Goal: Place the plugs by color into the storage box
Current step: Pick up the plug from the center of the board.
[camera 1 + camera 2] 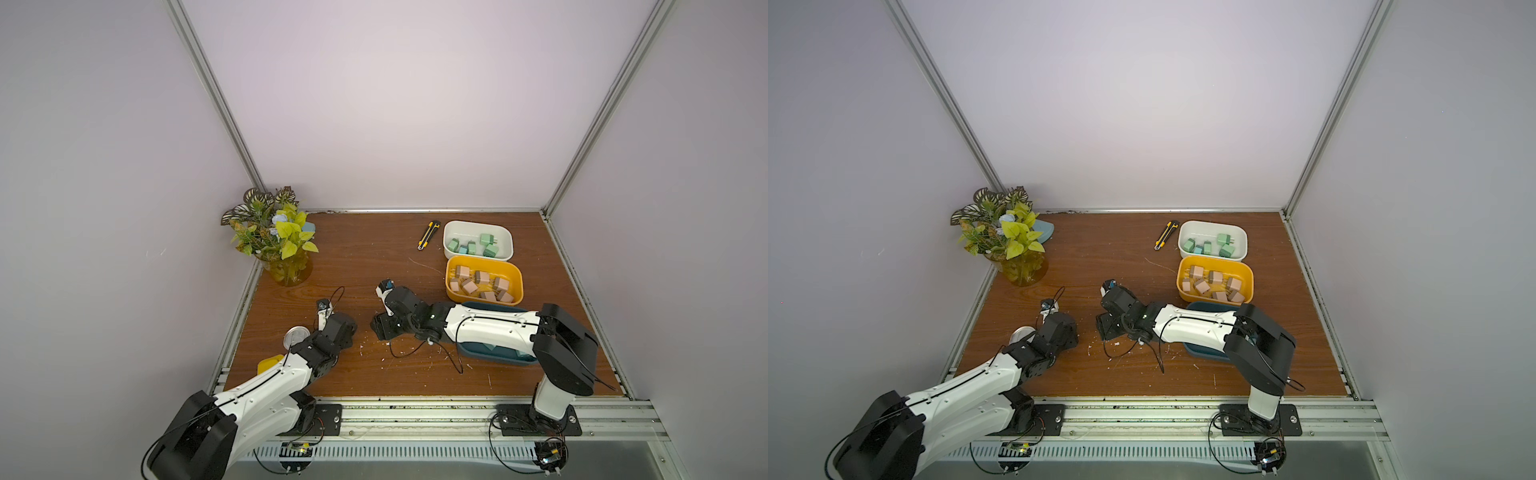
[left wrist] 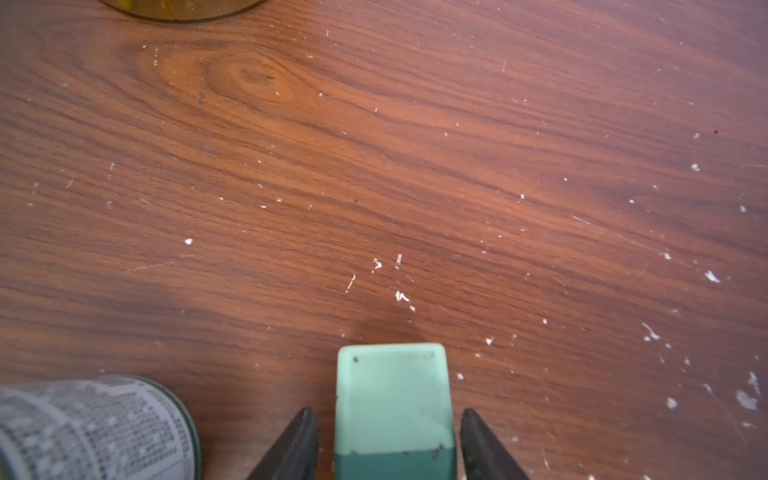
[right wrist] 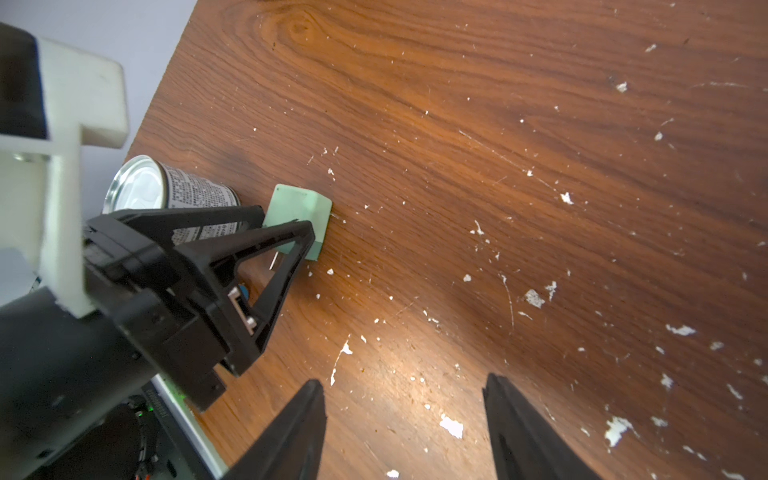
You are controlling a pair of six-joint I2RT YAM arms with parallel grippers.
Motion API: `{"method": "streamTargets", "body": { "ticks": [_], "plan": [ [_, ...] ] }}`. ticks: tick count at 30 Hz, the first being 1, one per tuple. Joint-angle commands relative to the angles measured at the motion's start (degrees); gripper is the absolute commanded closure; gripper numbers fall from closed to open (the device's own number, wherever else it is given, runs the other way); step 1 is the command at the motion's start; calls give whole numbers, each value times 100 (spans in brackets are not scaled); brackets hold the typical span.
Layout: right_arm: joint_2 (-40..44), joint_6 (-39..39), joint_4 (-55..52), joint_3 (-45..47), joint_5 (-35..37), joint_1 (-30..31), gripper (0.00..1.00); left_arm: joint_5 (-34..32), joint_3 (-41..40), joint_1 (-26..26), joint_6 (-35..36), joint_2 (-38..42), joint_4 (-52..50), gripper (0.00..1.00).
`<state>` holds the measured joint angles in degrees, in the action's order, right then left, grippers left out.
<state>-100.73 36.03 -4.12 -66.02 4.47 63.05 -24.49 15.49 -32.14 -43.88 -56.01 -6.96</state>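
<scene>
Straddling mint plug [image 2: 392,399] beside a tin can [image 2: 95,428], left jaws narrow, grip unclear, right jaws wide, empty.

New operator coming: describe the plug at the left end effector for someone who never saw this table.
On the wooden table, find the silver can at the front left. Beside it, a mint-green plug sits between the left end effector's fingers. Unlike the green plugs in the white tray at the rear right, it is alone.
</scene>
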Motion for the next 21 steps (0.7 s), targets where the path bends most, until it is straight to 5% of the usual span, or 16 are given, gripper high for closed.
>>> {"method": "streamTargets", "body": {
  "ticks": [1,21],
  "plan": [
    [236,55,-26,-91,70,41,34,-130,18,71,40,-75,132,44],
    [633,-53,-202,175,321,41,44,15,80,73,44,-659,558,49]
  ]
}}
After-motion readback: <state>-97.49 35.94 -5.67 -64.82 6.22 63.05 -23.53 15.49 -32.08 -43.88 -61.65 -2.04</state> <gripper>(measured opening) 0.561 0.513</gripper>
